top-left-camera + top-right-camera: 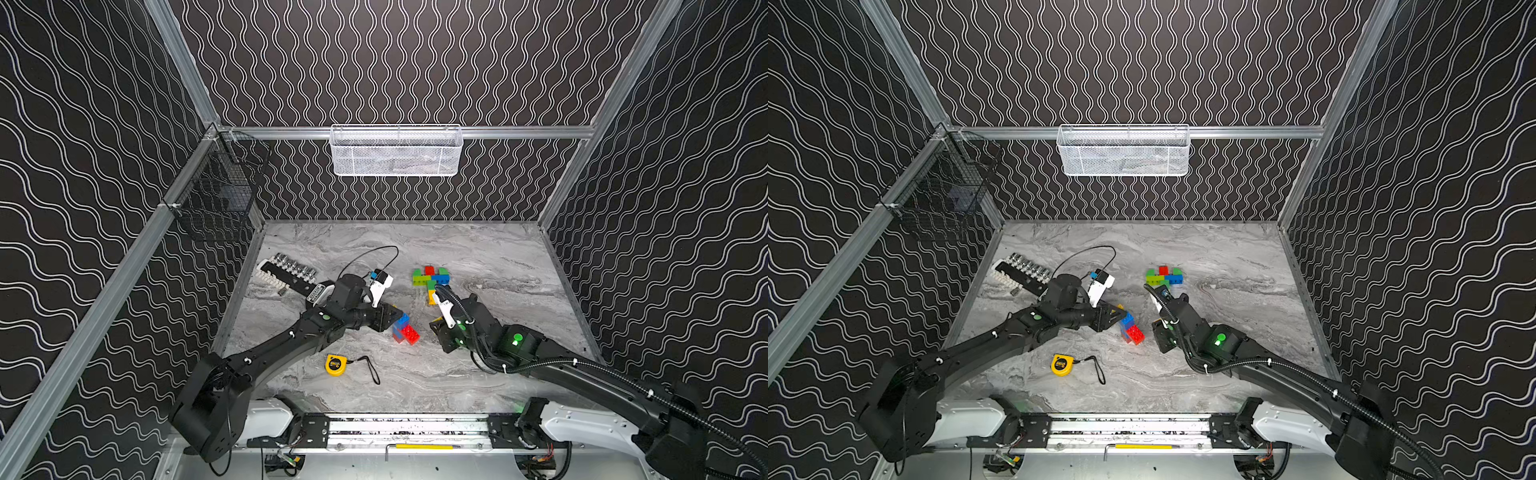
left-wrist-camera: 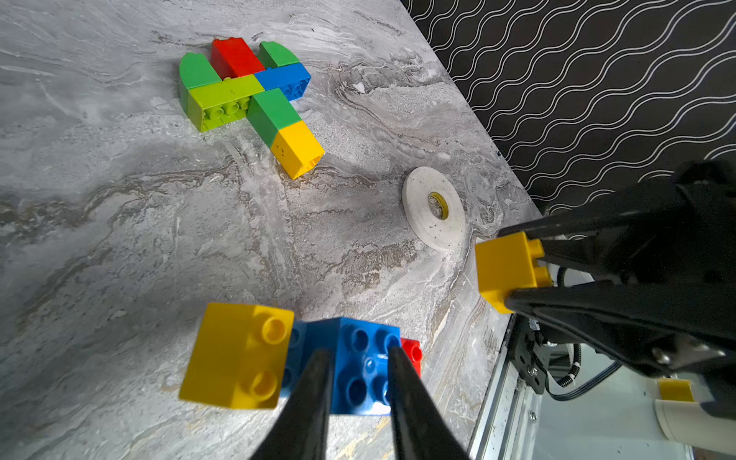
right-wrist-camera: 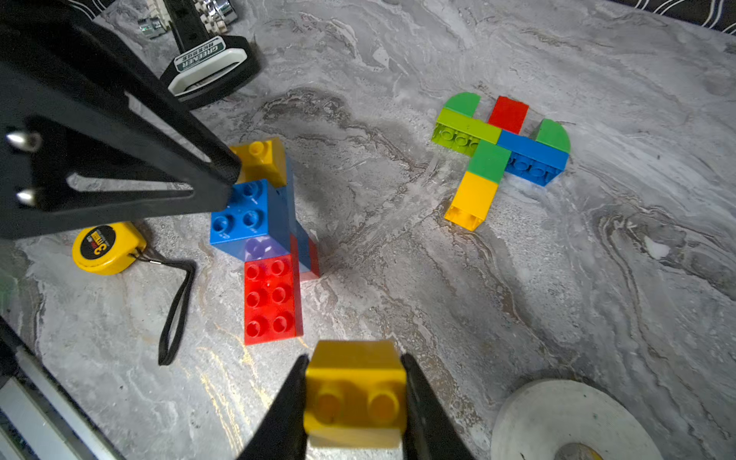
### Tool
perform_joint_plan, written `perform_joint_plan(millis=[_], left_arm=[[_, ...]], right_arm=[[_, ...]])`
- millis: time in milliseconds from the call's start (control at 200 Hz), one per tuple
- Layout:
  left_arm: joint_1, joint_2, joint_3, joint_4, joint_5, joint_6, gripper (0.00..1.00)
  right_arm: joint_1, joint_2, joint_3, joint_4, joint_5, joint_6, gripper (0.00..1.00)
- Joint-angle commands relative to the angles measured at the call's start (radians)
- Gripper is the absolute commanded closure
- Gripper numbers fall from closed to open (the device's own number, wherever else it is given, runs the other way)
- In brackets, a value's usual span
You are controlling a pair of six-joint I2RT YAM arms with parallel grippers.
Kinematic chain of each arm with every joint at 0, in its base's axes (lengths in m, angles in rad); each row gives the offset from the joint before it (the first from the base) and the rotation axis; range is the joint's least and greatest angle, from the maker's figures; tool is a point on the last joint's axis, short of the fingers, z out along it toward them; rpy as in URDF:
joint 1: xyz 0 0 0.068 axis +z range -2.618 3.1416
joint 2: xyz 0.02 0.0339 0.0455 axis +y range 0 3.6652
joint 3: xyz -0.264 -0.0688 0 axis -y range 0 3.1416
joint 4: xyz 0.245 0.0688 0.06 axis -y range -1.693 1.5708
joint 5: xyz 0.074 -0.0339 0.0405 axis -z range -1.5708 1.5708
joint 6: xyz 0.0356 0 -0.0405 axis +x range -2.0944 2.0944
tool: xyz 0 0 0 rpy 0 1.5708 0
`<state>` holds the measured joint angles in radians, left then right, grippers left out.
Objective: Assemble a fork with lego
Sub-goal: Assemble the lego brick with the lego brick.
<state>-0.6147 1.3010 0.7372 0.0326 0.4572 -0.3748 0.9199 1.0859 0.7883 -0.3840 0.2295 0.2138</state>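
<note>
Yellow brick is clamped in right gripper. Fork lies flat on desk beyond it, long axis running back toward right arm, yellow handle end nearest; right arm is the closer. Left gripper pinches blue brick, farther from fork.

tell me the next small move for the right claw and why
Probably ease the right claw forward, carrying its yellow brick toward the stack. The left claw is clamped on the blue brick, steadying the stack, and the studs on the red brick face up, uncovered.
</note>
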Motion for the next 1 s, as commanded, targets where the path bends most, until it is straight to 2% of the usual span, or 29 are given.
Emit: perform_joint_plan(millis=[0,546,991], left_arm=[[-0.002,0.003,0.006,-0.005,-0.004,0.022,0.73],[-0.007,0.009,-0.003,-0.011,-0.017,0.026,0.76],[-0.007,0.015,-0.002,-0.007,-0.014,0.024,0.76]], right_arm=[[0.006,0.011,0.019,-0.018,-0.016,-0.019,1.0],[0.025,0.141,0.096,-0.031,-0.129,-0.106,1.0],[0.049,0.268,0.169,-0.04,-0.14,-0.136,1.0]])
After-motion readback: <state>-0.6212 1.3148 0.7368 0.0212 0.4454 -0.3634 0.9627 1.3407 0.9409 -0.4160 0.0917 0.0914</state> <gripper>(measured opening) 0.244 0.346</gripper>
